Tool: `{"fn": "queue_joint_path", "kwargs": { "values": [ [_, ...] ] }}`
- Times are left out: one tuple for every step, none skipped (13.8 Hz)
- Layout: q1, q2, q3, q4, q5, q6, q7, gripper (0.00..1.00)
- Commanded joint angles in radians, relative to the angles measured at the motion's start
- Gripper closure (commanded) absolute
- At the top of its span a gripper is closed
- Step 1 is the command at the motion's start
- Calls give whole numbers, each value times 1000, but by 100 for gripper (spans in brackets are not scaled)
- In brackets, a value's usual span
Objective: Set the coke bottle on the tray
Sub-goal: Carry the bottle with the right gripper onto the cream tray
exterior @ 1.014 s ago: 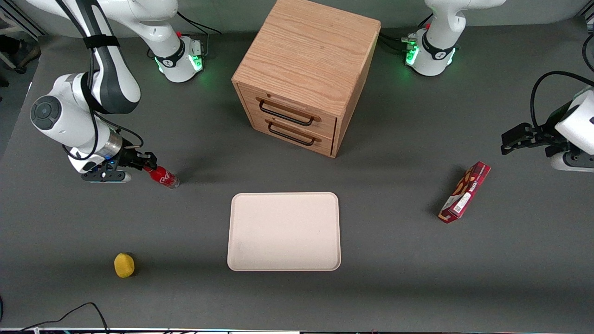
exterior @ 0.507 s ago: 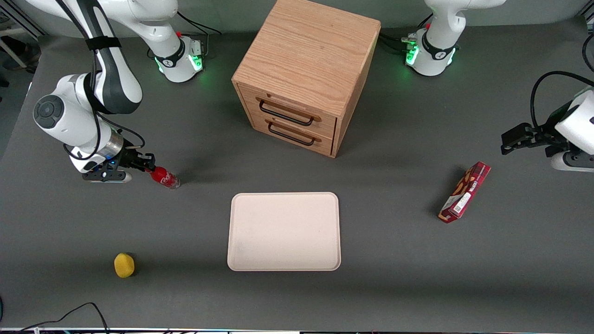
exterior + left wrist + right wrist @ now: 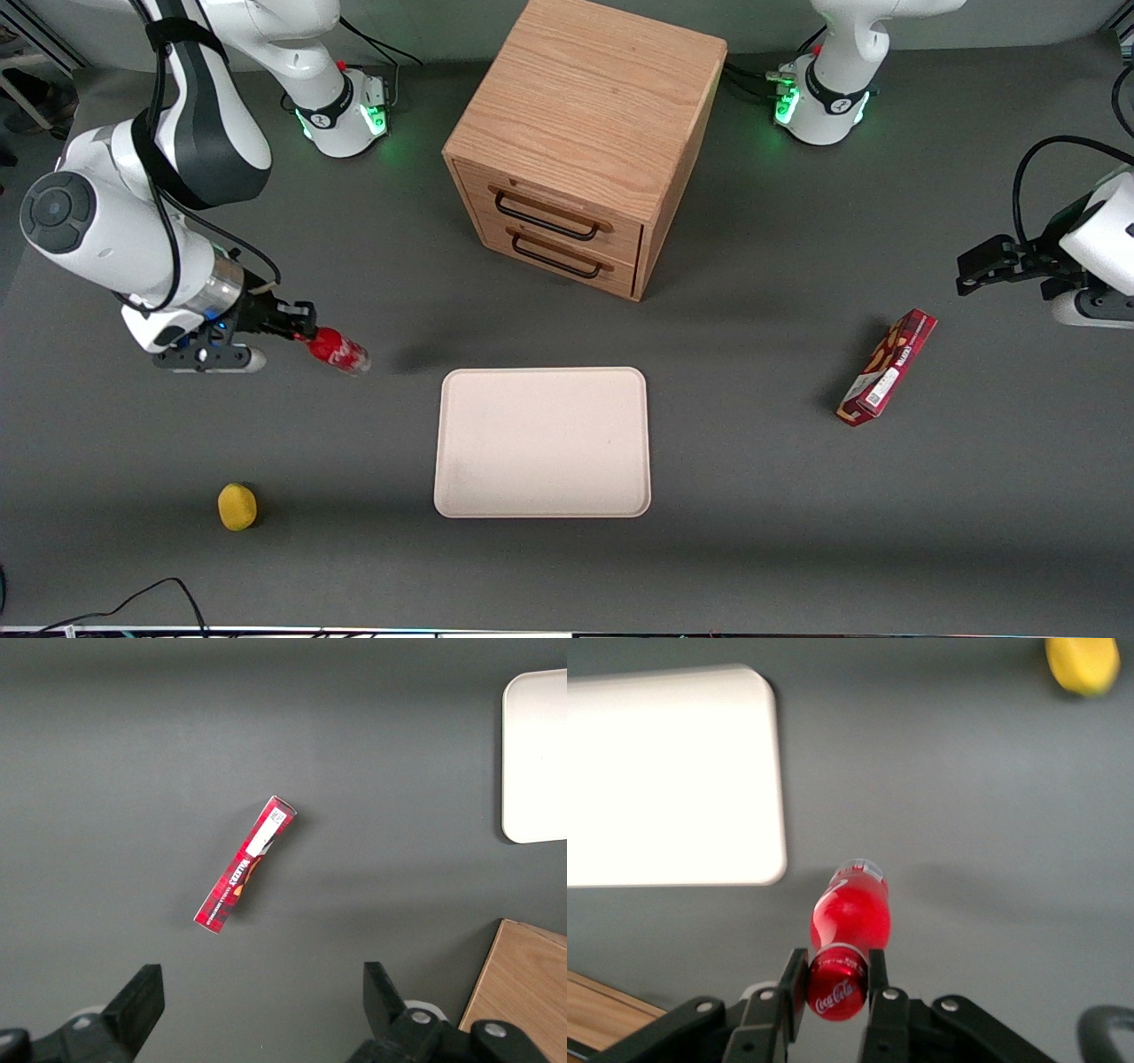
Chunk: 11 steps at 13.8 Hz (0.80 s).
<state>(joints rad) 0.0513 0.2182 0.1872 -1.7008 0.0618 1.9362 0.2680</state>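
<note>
My right gripper (image 3: 301,334) is shut on the red cap of the coke bottle (image 3: 339,350) and holds the bottle tilted, lifted off the table, its clear base pointing toward the tray. In the right wrist view the two black fingers (image 3: 792,984) pinch the cap, and the red bottle (image 3: 850,914) hangs below the gripper (image 3: 835,979). The cream-beige tray (image 3: 542,441) lies flat on the table, nearer the front camera than the bottle and toward the parked arm's end; two rounded corners of it show in the right wrist view (image 3: 673,780).
A wooden drawer cabinet (image 3: 585,142) stands farther from the front camera than the tray. A yellow lemon-like object (image 3: 236,506) lies near the table's front edge. A red snack box (image 3: 887,367) lies toward the parked arm's end.
My right gripper has risen with the bottle and carried it a little toward the tray; the bottle has left the table.
</note>
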Motion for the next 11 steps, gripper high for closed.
{"fn": "queue_joint_path", "kwargs": {
  "values": [
    [82,251,-8,310,6,-51,71,100],
    [117,307,-17,381,1,-51,83,100],
    [152,364,-23,451,-8,-49,101,100],
    [176,425,-31,527,-16,-49,127,100],
    [220,484,-50,606,-29,-45,157,100],
    [258,528,-86,660,-36,-37,168,100],
    [312,558,-139,693,-34,-22,174,100],
    [346,564,-184,690,-34,7,175,100],
    [352,570,-195,690,-33,12,175,100],
    [348,572,-195,688,-33,14,175,100],
    [341,575,-196,688,-33,14,174,100]
  ]
}}
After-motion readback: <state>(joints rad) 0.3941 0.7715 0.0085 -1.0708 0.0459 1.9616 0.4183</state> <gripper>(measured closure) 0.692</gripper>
